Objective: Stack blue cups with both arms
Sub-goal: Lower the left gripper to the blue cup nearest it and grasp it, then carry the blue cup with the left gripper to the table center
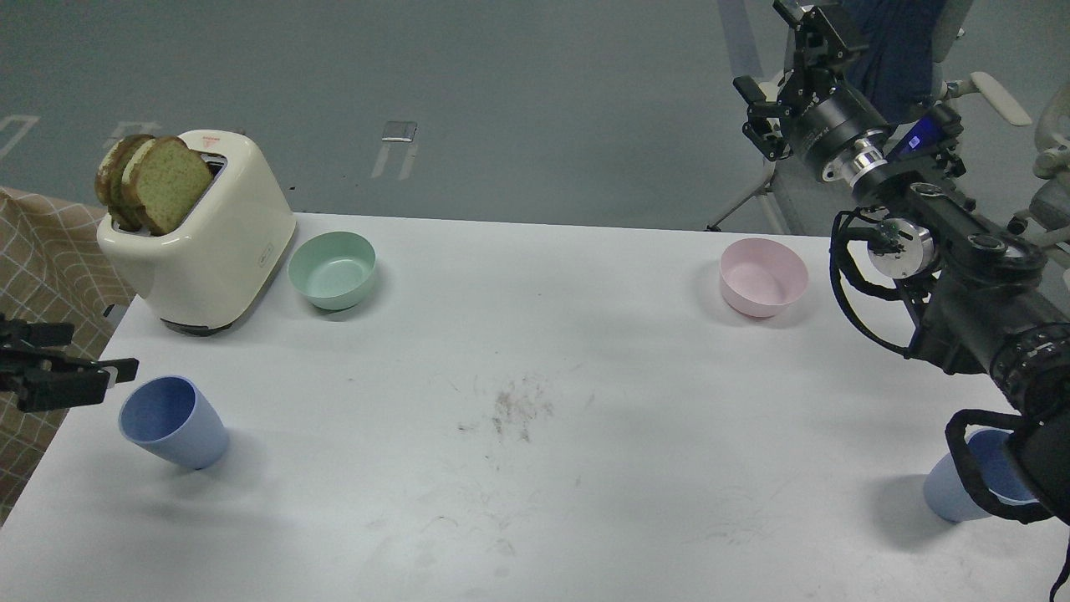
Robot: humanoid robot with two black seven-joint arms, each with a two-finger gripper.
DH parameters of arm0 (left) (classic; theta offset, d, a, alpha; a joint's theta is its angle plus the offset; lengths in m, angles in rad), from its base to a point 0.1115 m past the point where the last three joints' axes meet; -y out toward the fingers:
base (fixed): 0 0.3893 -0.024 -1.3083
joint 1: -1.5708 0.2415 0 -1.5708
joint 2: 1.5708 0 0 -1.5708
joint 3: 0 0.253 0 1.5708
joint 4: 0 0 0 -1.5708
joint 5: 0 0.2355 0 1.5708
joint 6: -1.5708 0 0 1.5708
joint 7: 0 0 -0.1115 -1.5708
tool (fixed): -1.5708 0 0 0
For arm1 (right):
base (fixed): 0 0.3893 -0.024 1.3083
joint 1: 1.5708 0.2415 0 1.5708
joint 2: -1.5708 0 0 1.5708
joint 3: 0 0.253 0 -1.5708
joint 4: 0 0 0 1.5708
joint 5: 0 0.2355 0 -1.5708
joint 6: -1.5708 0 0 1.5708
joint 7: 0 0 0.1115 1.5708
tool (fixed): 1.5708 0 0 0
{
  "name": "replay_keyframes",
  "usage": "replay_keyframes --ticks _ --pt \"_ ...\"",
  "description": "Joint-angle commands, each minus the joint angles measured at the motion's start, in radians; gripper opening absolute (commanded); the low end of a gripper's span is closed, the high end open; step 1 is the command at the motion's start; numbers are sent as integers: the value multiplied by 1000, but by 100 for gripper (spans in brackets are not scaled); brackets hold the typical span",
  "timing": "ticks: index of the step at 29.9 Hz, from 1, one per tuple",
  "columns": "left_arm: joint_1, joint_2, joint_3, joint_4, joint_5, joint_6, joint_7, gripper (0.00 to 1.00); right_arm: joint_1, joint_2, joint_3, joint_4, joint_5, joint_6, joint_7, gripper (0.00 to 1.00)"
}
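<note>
Head view: nothing stacked; one blue cup (173, 422) near the table's (535, 351) left edge, the other (961, 493) near its right. Left gripper (113, 374) and right gripper (773, 117): wide open.

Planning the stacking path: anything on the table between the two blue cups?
Head view: no object between the left blue cup and the right blue cup, only bare white table with dark scuff marks.

One blue cup (174, 422) stands just below and right of the left gripper (117, 370), apart from it. The other blue cup (970, 489) sits far below the raised right gripper (773, 113), partly hidden behind that arm's cables.
</note>
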Motion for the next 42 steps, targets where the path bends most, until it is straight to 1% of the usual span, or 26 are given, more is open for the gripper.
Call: replay_keyframes --ticks 1,5,9,10,12,13,14,15,16,18,19,20,22,23,30,36,39,42 --pt "0 -41 29 34 -1 1 0 94 3 -2 0 0 0 0 0 100" --pt "5 -78 32 66 -1 0 0 92 1 -2 0 0 0 0 0 100" --pt "55 -113 30 103 -4 0 0 87 -2 -2 0 0 0 0 0 100" --pt "57 -119 30 110 -4 0 0 85 -2 -2 0 0 0 0 0 100" --pt "63 -142 30 144 -4 1 0 76 -2 -2 0 0 0 0 0 100" --pt "68 -147 30 150 -6 1 0 75 -2 -2 0 0 0 0 0 100" --pt "72 -153 30 159 -10 3 0 72 -2 -2 0 0 0 0 0 100" --pt "77 -155 30 164 -10 3 0 64 -2 -2 0 0 0 0 0 100" --pt "77 -155 30 164 -10 3 0 64 -2 -2 0 0 0 0 0 100" --pt "77 -165 30 167 -10 3 0 41 -2 -2 0 -1 0 0 0 100" --pt "77 -168 30 169 -9 3 0 37 -3 -2 -1 0 0 0 0 100" --pt "77 -168 30 170 -9 3 0 27 -3 -2 -1 0 0 0 0 100" --pt "77 -168 30 170 -9 3 0 13 -3 -2 0 -1 0 0 0 100" --pt "77 -168 30 170 -7 3 0 0 -3 -2 -1 0 0 0 0 100" --pt "77 -168 32 170 -2 6 0 0 -3 -1 -1 -1 0 0 0 100" --pt "63 -147 16 141 2 21 0 0 9 -4 0 -4 -1 0 0 100" --pt "14 -109 -16 71 4 18 0 0 30 -5 -1 -3 0 0 0 100" --pt "-88 -107 -24 25 4 11 0 0 79 -16 -1 -3 0 0 0 100"
